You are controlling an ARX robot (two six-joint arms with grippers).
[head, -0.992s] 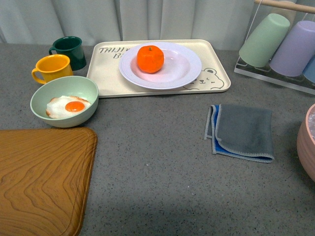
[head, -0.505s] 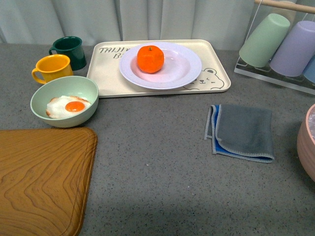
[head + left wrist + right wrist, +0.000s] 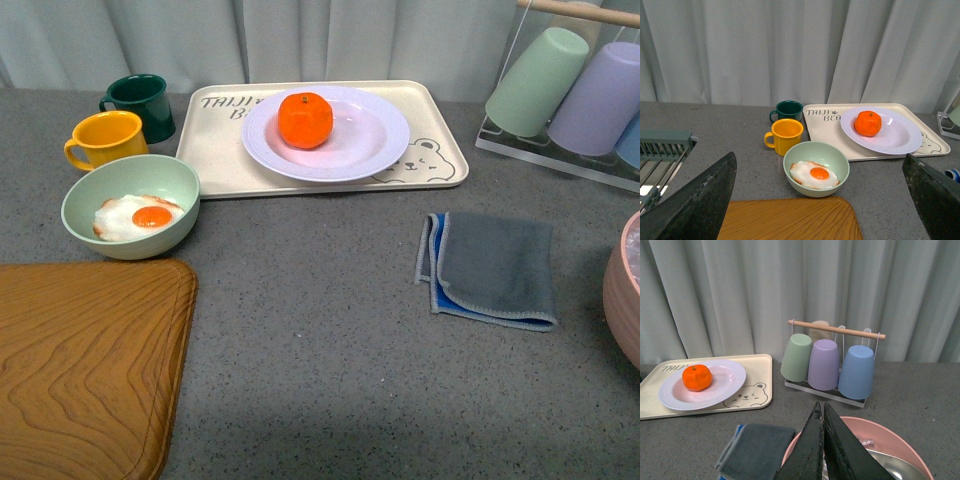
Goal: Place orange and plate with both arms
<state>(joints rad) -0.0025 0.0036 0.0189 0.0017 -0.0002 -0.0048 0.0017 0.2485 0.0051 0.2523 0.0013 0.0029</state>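
Observation:
The orange (image 3: 305, 119) rests inside the white plate (image 3: 375, 140), toward the plate's left side. The plate lies on a beige bear tray (image 3: 225, 160) at the back of the grey table. Both show again in the wrist views: the orange (image 3: 868, 123) on the plate (image 3: 900, 137), and the orange (image 3: 696, 377) on the plate (image 3: 725, 377). Neither arm appears in the front view. My left gripper (image 3: 821, 200) is open, far back from the tray, its fingers (image 3: 700, 205) wide apart. My right gripper (image 3: 822, 412) is shut on nothing, hovering over a pink bowl (image 3: 890, 440).
A pale green bowl (image 3: 85, 205) with a fried egg stands left of the tray, beside a yellow mug (image 3: 105, 138) and a dark green mug (image 3: 140, 100). A wooden board (image 3: 85, 365) fills the front left. A grey cloth (image 3: 492, 268) lies right of centre. Cups (image 3: 575, 85) hang on a rack at the back right.

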